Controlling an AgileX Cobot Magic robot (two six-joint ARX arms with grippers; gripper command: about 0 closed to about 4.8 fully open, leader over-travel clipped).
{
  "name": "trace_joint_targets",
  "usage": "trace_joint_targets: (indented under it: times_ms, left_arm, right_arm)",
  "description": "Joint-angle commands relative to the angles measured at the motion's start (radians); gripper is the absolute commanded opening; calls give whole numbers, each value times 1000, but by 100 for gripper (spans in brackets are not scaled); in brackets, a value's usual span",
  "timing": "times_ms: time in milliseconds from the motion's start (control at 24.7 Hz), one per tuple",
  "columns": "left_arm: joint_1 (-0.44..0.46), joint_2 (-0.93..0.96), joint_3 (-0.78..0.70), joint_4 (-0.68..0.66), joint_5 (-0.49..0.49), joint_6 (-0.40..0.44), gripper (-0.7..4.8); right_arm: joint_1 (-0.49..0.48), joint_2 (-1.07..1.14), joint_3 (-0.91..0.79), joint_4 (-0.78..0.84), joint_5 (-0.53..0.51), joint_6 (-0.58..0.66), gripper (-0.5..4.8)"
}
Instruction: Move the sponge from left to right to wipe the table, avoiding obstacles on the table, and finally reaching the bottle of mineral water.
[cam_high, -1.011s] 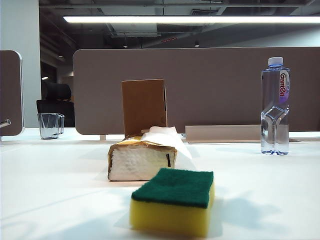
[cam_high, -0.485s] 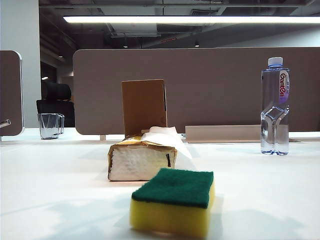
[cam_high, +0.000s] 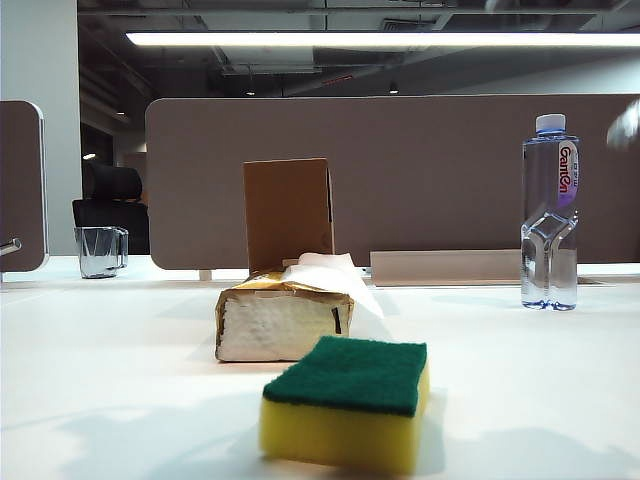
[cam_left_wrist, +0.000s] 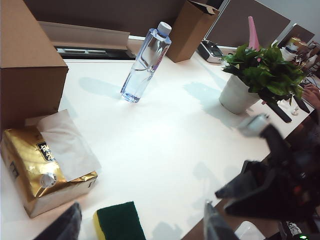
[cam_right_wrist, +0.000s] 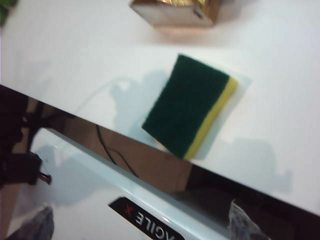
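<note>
The sponge (cam_high: 345, 400), yellow with a green top, lies flat near the front edge of the white table (cam_high: 520, 380). Behind it are the gold tissue pack (cam_high: 285, 315) and the upright cardboard box (cam_high: 288, 212). The bottle of mineral water (cam_high: 550, 215) stands at the far right. My left gripper (cam_left_wrist: 140, 231) hangs part open above the sponge (cam_left_wrist: 120, 222), its fingers (cam_left_wrist: 65, 227) touching nothing. My right gripper (cam_right_wrist: 137, 227) is open and empty, off the table's front edge, looking at the sponge (cam_right_wrist: 192, 110).
A clear glass mug (cam_high: 100, 250) stands far left at the back. A potted plant (cam_left_wrist: 260, 75) and a second brown box (cam_left_wrist: 192, 30) stand beyond the bottle (cam_left_wrist: 145, 62). A blurred pale shape (cam_high: 625, 125) shows at the exterior view's right edge.
Shadows on the table near the sponge have shifted and faded. A blurred pale shape has entered at the upper right edge. Sponge, tissue pack, box and bottle have not moved.
</note>
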Motion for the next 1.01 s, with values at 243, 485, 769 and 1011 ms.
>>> trace_joint_targets:
  times_ms: [243, 485, 769, 1011]
  left_arm:
    - [0, -6, 5, -16, 0, 1, 314]
    - [0, -24, 5, -21, 0, 5, 314]
    - [0, -75, 5, -34, -1, 5, 314]
    - [0, -85, 5, -37, -2, 4, 314]
  right_arm:
    - [125, 187, -50, 199, 95, 52, 479]
    - [137, 296, -51, 288, 99, 49, 479]
    - [135, 364, -115, 391, 114, 57, 458]
    - [135, 412, -119, 444, 113, 60, 458]
